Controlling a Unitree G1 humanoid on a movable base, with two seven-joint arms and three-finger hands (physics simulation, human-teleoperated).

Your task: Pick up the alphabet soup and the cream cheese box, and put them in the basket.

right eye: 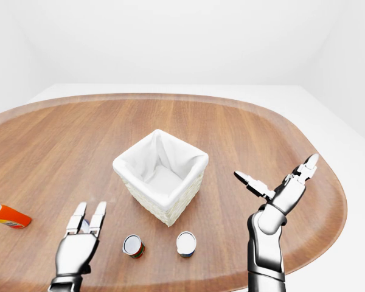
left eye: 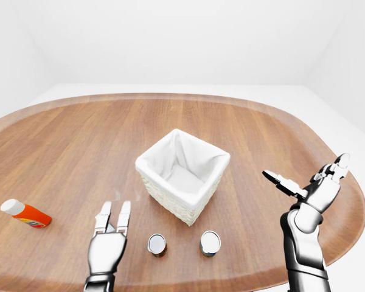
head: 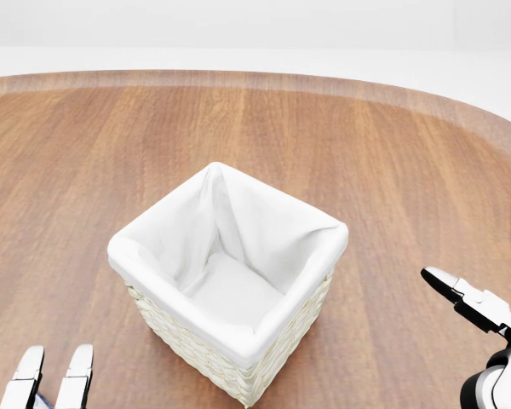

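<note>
While the white-lined wicker basket [left eye: 182, 176] stands at the centre of the oval wooden table [left eye: 79, 140], your left hand [left eye: 107, 243] rests low at 7 o'clock of it in the left-eye view, fingers straight and spread, holding nothing. Your right hand [left eye: 313, 188] is raised at 4 o'clock, fingers splayed apart, also empty. Two upright cans [left eye: 157, 244] [left eye: 210, 243] stand near the basket at 6 o'clock; which is the alphabet soup you cannot tell. An orange bottle [left eye: 25, 213] with a white cap lies on its side at 9 o'clock, well apart.
</note>
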